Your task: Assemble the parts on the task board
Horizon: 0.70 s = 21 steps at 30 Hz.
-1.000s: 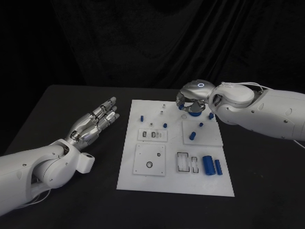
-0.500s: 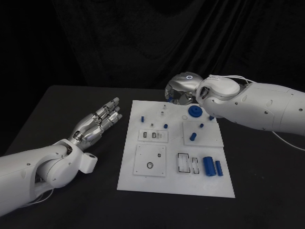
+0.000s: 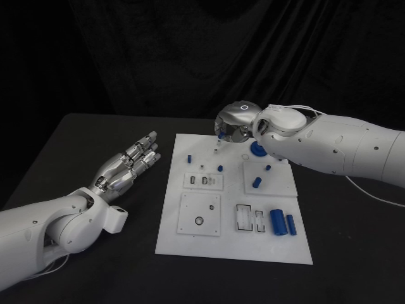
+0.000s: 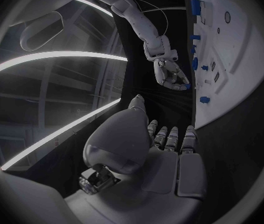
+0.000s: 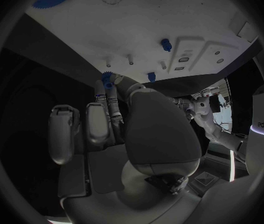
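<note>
**Mia:** The table point(image 3: 93, 145) is black, and there is a dark curtain point(image 3: 166, 57) behind it. The white task board point(image 3: 231, 244) lies flat in the middle.

**Ben:** Where is the right hand point(image 3: 231, 125)?

**Mia:** It is up over the far edge of the board. Its fingers are curled in, and its fingertips pinch a small blue part point(image 5: 109, 78). The part looks like a tiny wheel with teeth.

**Ben:** And the left hand point(image 3: 128, 163)?

**Mia:** It is beside the board's left edge, over the table. Its fingers are stretched out flat and it holds nothing.

**Ben:** So what step is this?

**Mia:** I think the right hand is carrying the part to its place. There are thin pins point(image 5: 131, 58) standing on the far end of the board, close to the fingertips. The big blue gear point(image 3: 256, 149) sits near them.

**Ben:** What comes next?

**Mia:** I guess the hand must line up the hole of the little wheel over one pin and push it straight down. I cannot tell which pin.

**Ben:** Is there room?

**Mia:** Not much. The pins stand close together by the far edge, and the big gear is just beside them. A wide move could bump it. The left hand is well out of the way.
</note>
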Available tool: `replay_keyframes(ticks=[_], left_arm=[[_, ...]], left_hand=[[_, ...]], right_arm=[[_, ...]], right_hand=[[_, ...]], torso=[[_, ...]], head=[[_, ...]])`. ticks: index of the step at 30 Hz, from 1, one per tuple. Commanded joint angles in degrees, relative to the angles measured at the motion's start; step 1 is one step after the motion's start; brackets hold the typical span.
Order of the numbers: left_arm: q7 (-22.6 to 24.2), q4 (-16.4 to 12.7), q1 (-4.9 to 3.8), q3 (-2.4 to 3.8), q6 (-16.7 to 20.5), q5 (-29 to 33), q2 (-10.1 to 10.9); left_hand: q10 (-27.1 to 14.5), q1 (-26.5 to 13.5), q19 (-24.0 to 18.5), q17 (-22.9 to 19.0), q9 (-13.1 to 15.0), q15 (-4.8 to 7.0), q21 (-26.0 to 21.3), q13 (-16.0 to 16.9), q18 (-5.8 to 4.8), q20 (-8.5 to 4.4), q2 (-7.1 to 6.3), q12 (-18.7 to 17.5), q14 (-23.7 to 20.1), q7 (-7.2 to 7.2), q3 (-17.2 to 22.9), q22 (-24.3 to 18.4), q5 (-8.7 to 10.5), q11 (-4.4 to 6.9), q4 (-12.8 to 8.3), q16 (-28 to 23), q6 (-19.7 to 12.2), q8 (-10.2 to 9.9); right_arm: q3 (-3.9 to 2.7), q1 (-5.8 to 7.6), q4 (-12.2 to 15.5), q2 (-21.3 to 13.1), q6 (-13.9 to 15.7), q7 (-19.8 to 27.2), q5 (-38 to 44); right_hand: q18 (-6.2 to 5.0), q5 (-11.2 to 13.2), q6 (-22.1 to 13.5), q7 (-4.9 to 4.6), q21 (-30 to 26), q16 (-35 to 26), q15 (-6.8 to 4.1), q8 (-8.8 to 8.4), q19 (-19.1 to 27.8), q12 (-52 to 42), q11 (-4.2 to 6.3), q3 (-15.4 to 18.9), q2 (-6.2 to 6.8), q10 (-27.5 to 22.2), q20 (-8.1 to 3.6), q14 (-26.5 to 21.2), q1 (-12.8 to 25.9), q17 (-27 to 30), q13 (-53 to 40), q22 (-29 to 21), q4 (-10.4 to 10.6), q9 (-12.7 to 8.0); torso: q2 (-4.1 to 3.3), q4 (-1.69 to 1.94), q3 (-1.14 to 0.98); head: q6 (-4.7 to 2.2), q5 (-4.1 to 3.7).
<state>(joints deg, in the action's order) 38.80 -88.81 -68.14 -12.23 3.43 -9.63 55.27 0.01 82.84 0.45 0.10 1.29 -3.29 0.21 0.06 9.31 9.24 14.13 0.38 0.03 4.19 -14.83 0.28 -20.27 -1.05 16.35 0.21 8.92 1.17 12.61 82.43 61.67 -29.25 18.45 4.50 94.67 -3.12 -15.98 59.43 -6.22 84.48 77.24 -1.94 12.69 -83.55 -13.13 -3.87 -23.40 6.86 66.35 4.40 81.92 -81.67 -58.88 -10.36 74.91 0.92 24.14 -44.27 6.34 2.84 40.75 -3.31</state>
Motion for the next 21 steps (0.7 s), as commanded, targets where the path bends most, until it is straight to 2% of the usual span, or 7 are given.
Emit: replay_keyframes(ticks=[1, 5, 12, 21], left_arm=[[8.28, -0.14, -0.06, 0.04, -0.65, -0.26, -0.03], [8.25, -0.17, -0.06, 0.04, -0.67, -0.26, -0.03], [8.18, -0.15, -0.06, 0.04, -0.7, -0.26, -0.11], [8.1, -0.14, -0.06, 0.04, -0.74, -0.26, -0.08]], left_hand=[[-0.01, 0.46, 0.0, -0.1, 0.04, -0.43, 0.21, -0.06, 0.61, 0.49, 0.11, -0.38, -0.03, -0.35, 0.31, 0.06, -0.21, -0.5, -0.12, -0.21, 0.13, 0.17], [-0.01, 0.46, 0.0, -0.1, 0.04, -0.43, 0.21, -0.06, 0.61, 0.49, 0.11, -0.38, -0.03, -0.35, 0.31, 0.06, -0.21, -0.5, -0.12, -0.21, 0.13, 0.17], [-0.01, 0.47, 0.01, -0.1, 0.04, -0.43, 0.21, -0.06, 0.62, 0.49, 0.11, -0.38, -0.03, -0.35, 0.31, 0.06, -0.21, -0.52, -0.12, -0.21, 0.13, 0.17], [-0.01, 0.53, 0.01, -0.1, 0.04, -0.43, 0.21, -0.06, 0.64, 0.52, 0.09, -0.38, -0.03, -0.35, 0.33, 0.06, -0.21, -0.67, -0.14, -0.21, 0.14, 0.17]], right_arm=[[-0.08, -0.23, -0.34, 0.14, -0.65, -0.13, -0.06], [-0.09, -0.37, -0.94, 0.59, -0.93, -0.26, -0.06], [-0.09, -0.64, -2.54, 1.79, -1.95, -0.45, -0.06], [-0.09, -1.05, -3.12, 1.98, -3.15, -0.88, -0.06]], right_hand=[[0.83, -0.19, -0.55, -0.01, 0.13, 0.03, 0.35, -0.46, 0.13, 0.43, 1.28, -0.31, -0.27, 1.53, 0.33, 0.0, 0.41, 0.14, -0.06, 7.72, 0.03, -0.14], [0.82, -0.2, -0.88, -0.08, 0.08, 0.07, 0.44, -0.91, 0.17, 1.06, 1.15, -0.44, -0.27, 1.37, 0.42, -0.02, 0.43, 0.0, -0.05, 7.71, 0.01, -0.15], [0.8, -0.2, -1.05, -0.1, 0.03, 0.02, 0.44, -1.12, 0.23, 1.32, 1.1, -0.5, -0.27, 1.32, 0.45, -0.07, 0.4, 0.1, -0.06, 7.67, -0.04, -0.16], [0.72, -0.19, -1.39, -0.1, -0.18, -0.18, 0.37, -1.57, 0.47, 1.93, 0.99, -0.62, -0.23, 1.12, 0.44, -0.28, 0.36, 0.45, -0.09, 7.46, -0.13, -0.18]], torso=[[-0.29, 0.42, 0.07], [-0.43, 0.59, 0.13], [-0.39, 0.22, 0.13], [-0.34, 0.31, 0.16]], head=[[-0.2, -0.33], [-0.43, -0.64], [-0.25, -0.49], [-0.09, -0.4]])
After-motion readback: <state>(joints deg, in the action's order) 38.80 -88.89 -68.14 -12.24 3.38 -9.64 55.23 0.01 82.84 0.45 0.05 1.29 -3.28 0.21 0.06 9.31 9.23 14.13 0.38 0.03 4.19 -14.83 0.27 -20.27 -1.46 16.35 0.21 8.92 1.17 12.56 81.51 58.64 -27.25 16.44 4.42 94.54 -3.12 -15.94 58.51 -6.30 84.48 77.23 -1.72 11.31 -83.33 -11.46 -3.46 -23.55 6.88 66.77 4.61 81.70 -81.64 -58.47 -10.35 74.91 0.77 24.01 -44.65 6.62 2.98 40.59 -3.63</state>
